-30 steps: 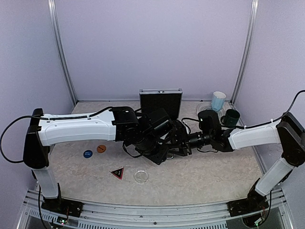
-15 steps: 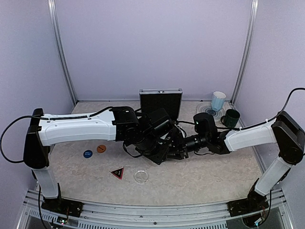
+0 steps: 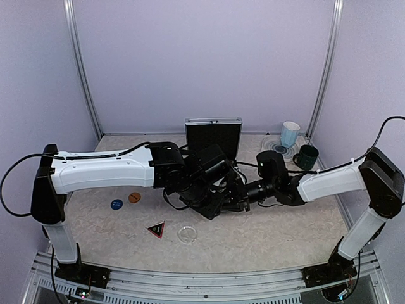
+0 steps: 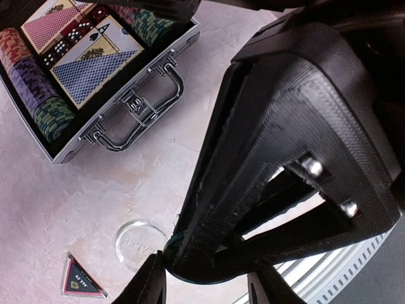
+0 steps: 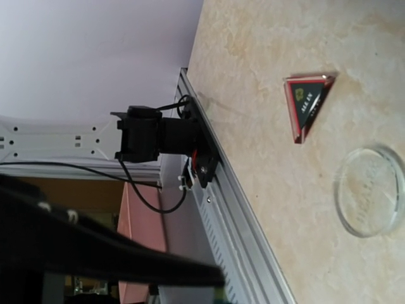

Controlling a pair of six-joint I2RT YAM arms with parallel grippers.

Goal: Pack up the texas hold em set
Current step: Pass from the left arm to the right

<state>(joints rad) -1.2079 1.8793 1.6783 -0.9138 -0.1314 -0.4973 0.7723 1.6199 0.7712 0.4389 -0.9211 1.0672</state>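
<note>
The open silver briefcase (image 4: 63, 155) holds chip rows and red and blue card decks; its lid (image 3: 213, 136) stands upright behind the arms. My left gripper (image 4: 207, 280) hangs above the table in front of the case, part open across a dark green chip stack (image 4: 169, 244). My right gripper (image 3: 235, 195) reaches in from the right, and its black fingers (image 4: 272, 158) converge on the same stack. On the table lie a clear disc (image 4: 140, 240), a black triangle (image 4: 82, 278), a blue disc (image 3: 116, 204) and an orange disc (image 3: 134, 197).
A light-blue mug (image 3: 290, 134), a dark mug (image 3: 308, 156) and a round swirled coaster (image 3: 277, 151) sit at the back right. The table's metal front rail (image 5: 240, 221) runs well in front of the grippers. Purple walls enclose the back and sides.
My right arm has slid left until its gripper meets the left gripper, and its jaws have narrowed. The left arm has stayed put.
</note>
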